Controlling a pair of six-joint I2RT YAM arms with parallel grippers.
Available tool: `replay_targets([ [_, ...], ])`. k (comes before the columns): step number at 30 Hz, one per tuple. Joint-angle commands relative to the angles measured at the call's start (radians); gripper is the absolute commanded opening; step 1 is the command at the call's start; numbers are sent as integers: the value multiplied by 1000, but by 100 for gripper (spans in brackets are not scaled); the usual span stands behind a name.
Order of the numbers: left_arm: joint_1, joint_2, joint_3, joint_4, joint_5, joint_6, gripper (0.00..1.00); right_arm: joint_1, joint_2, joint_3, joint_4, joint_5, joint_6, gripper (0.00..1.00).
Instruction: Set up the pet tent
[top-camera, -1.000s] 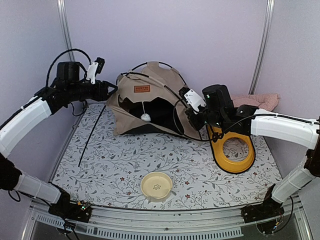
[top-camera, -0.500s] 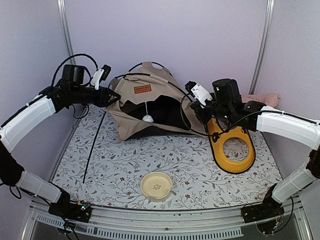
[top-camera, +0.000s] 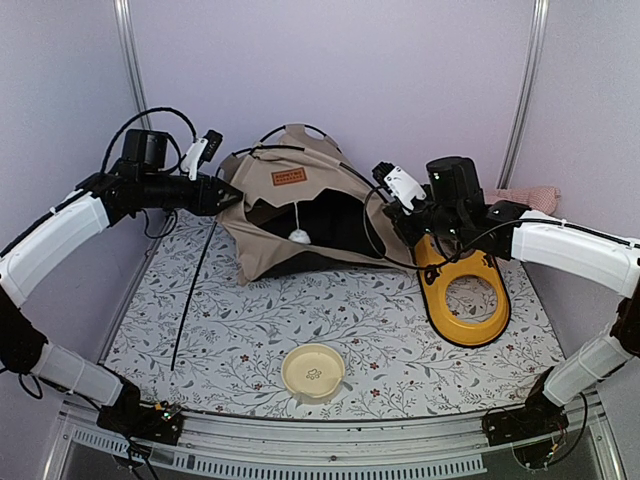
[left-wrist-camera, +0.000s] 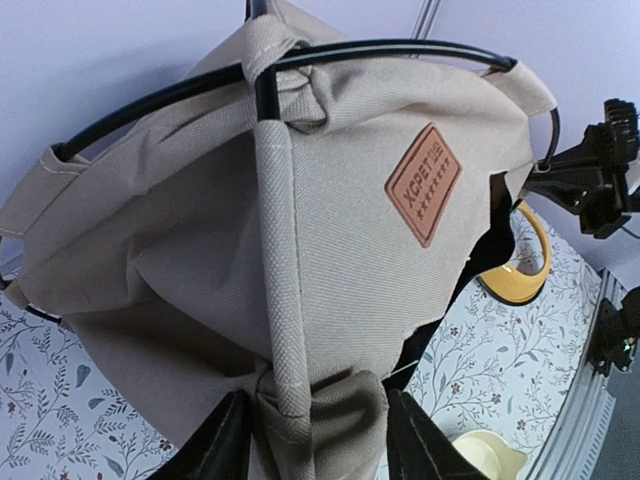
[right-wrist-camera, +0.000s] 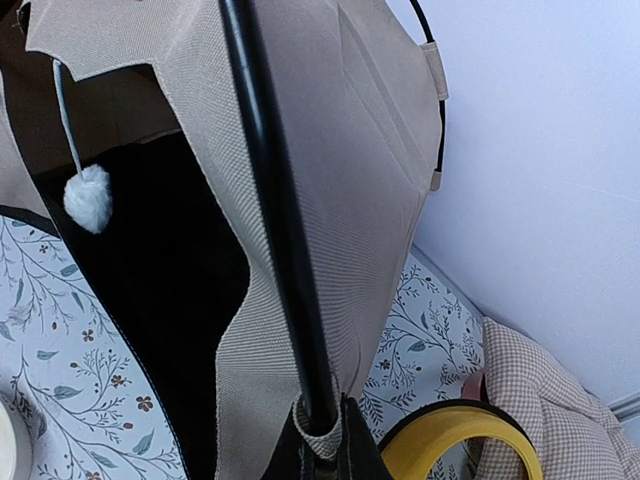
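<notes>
Pet tent (top-camera: 330, 180) sits at the far middle of the floral mat (top-camera: 250, 330), close to the back wall, partly raised, doorway facing near.

Left gripper (left-wrist-camera: 318, 440): fingers (left-wrist-camera: 215, 445) partly closed either side of a bunched fabric corner at the tent's left end, pressing on it and holding it up off the mat. A stitched sleeve runs up from that corner to a curved pole at the top; the brown label (left-wrist-camera: 423, 183) lies to its right.

Right gripper (right-wrist-camera: 320, 455): closed tight on a black pole (right-wrist-camera: 270, 200) at its lower end, where a fabric loop wraps it, at the tent's right side.

White pompom (top-camera: 298, 236) hangs in the doorway.

Clearance: bare mat lies near of the tent, as far as a cream bowl (top-camera: 313, 372) near the front edge. Little room shows between tent and back wall.

Obstructions: a tent pole (top-camera: 190, 290) sticks out over the mat's left side, running near from the left gripper. Yellow feeder tray (top-camera: 465, 300) sits just right of the tent, below the right arm. Checked cushion (top-camera: 525, 198) lies in the far right corner.
</notes>
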Motion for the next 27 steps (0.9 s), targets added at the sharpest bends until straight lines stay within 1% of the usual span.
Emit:
replay_targets([
  [1, 10, -40, -16, -19, 43, 13, 50, -11, -1, 28, 98, -13, 22, 0],
  [3, 9, -51, -25, -19, 33, 15, 50, -15, -1, 28, 97, -13, 21, 0],
  [8, 9, -56, -34, -32, 5, 21, 37, -23, -2, 28, 94, -13, 20, 0],
  [13, 9, -47, -50, -37, -3, 26, 34, -24, 1, 31, 93, -20, 20, 0],
  [17, 3, -37, -58, -37, 20, 19, 20, -30, 12, 41, 92, -11, 27, 0],
  [19, -3, -39, -72, -36, 18, 13, 15, -41, 21, 60, 84, -9, 45, 0],
  [23, -23, -58, -137, -17, 26, -17, 15, -73, 52, 117, 49, -17, 111, 0],
  [27, -61, -98, -246, 59, 28, -75, 18, -107, 96, 183, -2, -45, 187, 0],
])
